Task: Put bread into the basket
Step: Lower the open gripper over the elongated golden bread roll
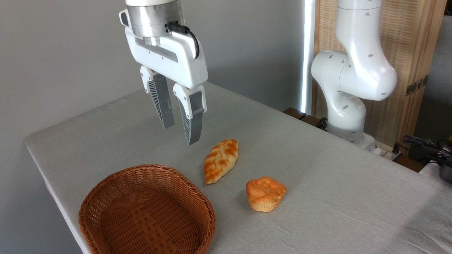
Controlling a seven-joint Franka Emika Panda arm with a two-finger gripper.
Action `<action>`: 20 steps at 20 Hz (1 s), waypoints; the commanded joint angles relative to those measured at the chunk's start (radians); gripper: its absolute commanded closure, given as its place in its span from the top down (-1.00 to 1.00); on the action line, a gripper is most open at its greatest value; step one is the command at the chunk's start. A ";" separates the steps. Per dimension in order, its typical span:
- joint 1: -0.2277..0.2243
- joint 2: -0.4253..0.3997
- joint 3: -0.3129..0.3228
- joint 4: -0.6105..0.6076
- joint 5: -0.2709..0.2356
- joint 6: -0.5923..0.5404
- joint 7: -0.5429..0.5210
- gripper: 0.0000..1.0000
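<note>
Pincer [180,134] hanging fully parted, gripping nothing; bread [221,160] lying below-right. Risk: I'm straddling it lengthwise, slipping off short of basket [106,197].

Arm base [348,132]: white, mounted at the table's far right edge; its upper links rise out of the top of the picture
Wrist [155,17]: enters from the top left, well apart from the base; silver collar with a black cable plugged in
Gripper [178,132]: white body pointing down, tilted slightly; hangs in the air to the left of the base
Fingers [192,121]: two grey ribbed fingers; a wide gap between them; nothing held; tips clear of the surface
</note>
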 commanded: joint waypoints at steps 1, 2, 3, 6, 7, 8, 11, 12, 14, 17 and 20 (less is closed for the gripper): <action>-0.011 -0.033 0.012 -0.049 0.010 0.043 -0.007 1.00; -0.011 -0.038 0.012 -0.058 0.010 0.045 -0.007 1.00; -0.011 -0.039 0.012 -0.065 0.012 0.046 -0.005 1.00; -0.013 -0.044 0.010 -0.073 0.010 0.053 -0.007 1.00; -0.013 -0.044 0.010 -0.073 0.010 0.054 -0.007 1.00; -0.014 -0.044 0.010 -0.073 0.010 0.071 -0.008 1.00; -0.014 -0.067 0.004 -0.116 0.010 0.091 -0.010 1.00; -0.014 -0.083 0.001 -0.142 0.010 0.106 -0.008 1.00; -0.014 -0.122 0.001 -0.202 0.010 0.140 -0.007 1.00; -0.020 -0.154 -0.001 -0.266 0.007 0.146 -0.008 1.00; -0.068 -0.157 -0.010 -0.340 0.016 0.168 -0.011 1.00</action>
